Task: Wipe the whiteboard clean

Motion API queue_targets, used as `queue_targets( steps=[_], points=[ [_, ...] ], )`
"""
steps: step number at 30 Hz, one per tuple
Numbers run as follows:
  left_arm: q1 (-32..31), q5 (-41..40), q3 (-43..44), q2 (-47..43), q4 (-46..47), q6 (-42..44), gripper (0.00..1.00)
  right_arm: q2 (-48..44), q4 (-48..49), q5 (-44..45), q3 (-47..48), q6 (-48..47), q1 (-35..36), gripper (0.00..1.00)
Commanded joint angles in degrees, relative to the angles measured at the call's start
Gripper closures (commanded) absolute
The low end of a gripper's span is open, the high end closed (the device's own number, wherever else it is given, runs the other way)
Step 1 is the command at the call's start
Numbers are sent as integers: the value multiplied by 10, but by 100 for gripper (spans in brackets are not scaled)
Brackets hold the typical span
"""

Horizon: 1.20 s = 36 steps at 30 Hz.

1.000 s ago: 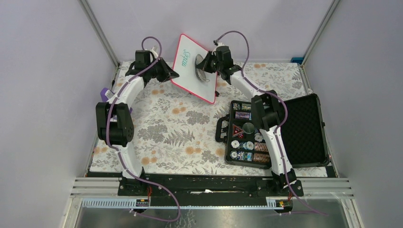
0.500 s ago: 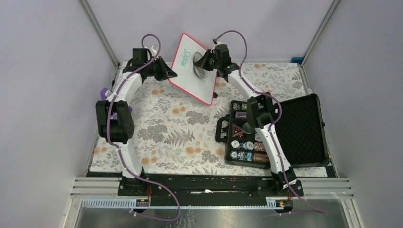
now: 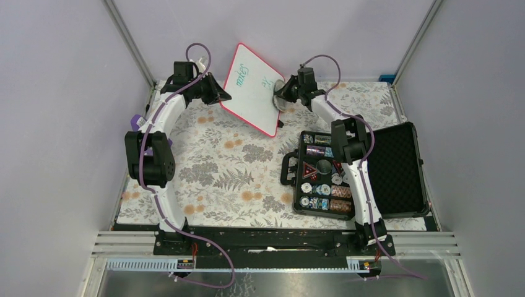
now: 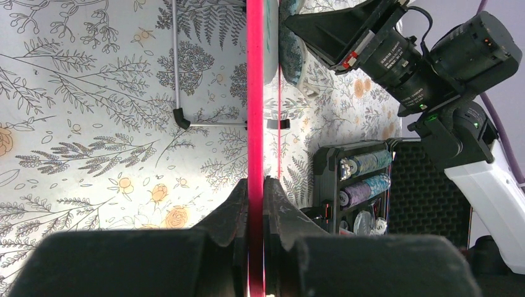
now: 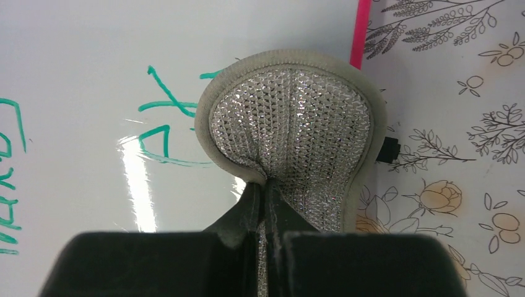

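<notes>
Two arms, one board: in the top view the whiteboard [image 3: 251, 102] stands tilted at the far middle of the table, between the grippers.
Top view, left: the left gripper [image 3: 224, 98] is clamped on the board's left edge.
Top view, right: the right gripper [image 3: 286, 94] is closed on a grey scouring pad [image 3: 278, 100] pressed to the board's right side.
Top view, marks: green writing [image 3: 241, 73] shows on the far part of the face.
Top view, support: I cannot tell whether the near corner rests on the flowered cloth [image 3: 229, 167].
Top view, other: an open black chip case [image 3: 396, 167] lies near right, apart from the board.
Left wrist, grip: the red rim [image 4: 255, 93] runs edge-on between the fingers [image 4: 238, 207], which pinch it from both sides.
Left wrist, behind: a wire stand [image 4: 179, 116] juts from the back on the left.
Right wrist, pad: its silver mesh faces the camera and its gathered base is nipped between the shut jaws.
Right wrist, place: the pad overlaps the end of the green strokes, just beside the right rim.
Handling, judged: the board looks light, stiff and glossy, so likely slippery.
Hold, judged: the rim is the sensible grip, but one edge pinch lets hard wiping twist it.
Pad, judged: soft, so light strokes should do.
</notes>
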Motion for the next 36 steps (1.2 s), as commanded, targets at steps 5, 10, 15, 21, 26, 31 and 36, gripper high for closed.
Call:
queue_targets(
  steps=[5,10,15,21,26,31,36],
  points=[
    [-3,-21,3,1,-61,75,100,34,-72,-28,98,-70,32,100],
    [-3,-10,9,5,-68,76,100,33,-53,-22,183,-103,79,100],
    [-3,-10,18,14,-77,79,100,57,-8,-4,204,-70,75,100],
    [-2,-5,19,11,-77,81,100,125,-13,-11,231,-12,26,100],
    [-2,-6,18,11,-78,85,100,125,-22,7,164,-5,-8,100],
    [-2,0,18,15,-78,83,100,146,-32,-4,185,2,-11,100],
    [-3,4,18,14,-78,81,100,142,-36,-12,241,-12,9,100]
  ],
)
